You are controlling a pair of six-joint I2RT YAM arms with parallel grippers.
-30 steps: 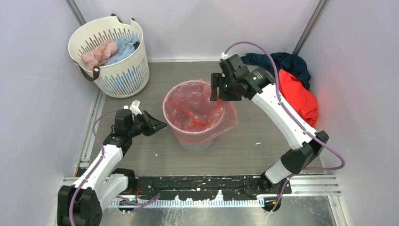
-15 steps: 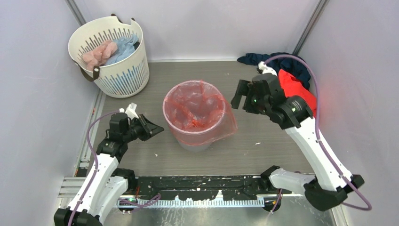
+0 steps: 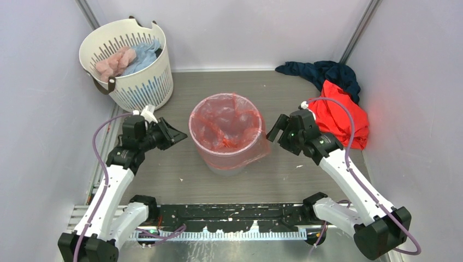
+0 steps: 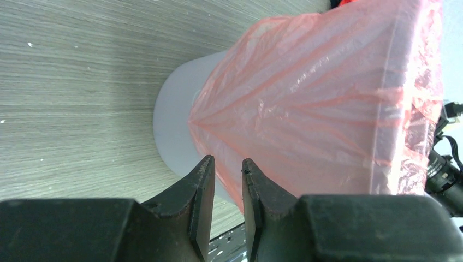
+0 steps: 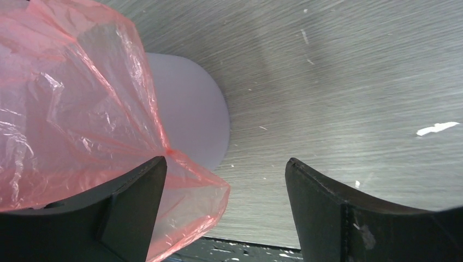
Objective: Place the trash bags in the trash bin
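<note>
The left fingers (image 4: 200, 196), parted narrowly and gripping nothing, sit at the bin's nine o'clock. The right fingers (image 5: 131, 202), spread wide and empty, sit at three. The trash bag (image 3: 226, 131) lines the trash bin (image 3: 228, 168) mid-bench (image 3: 180, 169), hiding most of its wall. Beyond stand a white basket (image 3: 136, 87) at eleven, and red cloth (image 3: 344, 114) and navy cloth (image 3: 327, 71) at two.

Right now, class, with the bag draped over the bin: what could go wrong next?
1. The trash bag's loose corner hangs outside the trash bin, beside the wide-open right jaws; a sweep could snag it and drag the film off the rim.
2. The left jaws sit near the bin's wall; a nudge might shift it.
</note>
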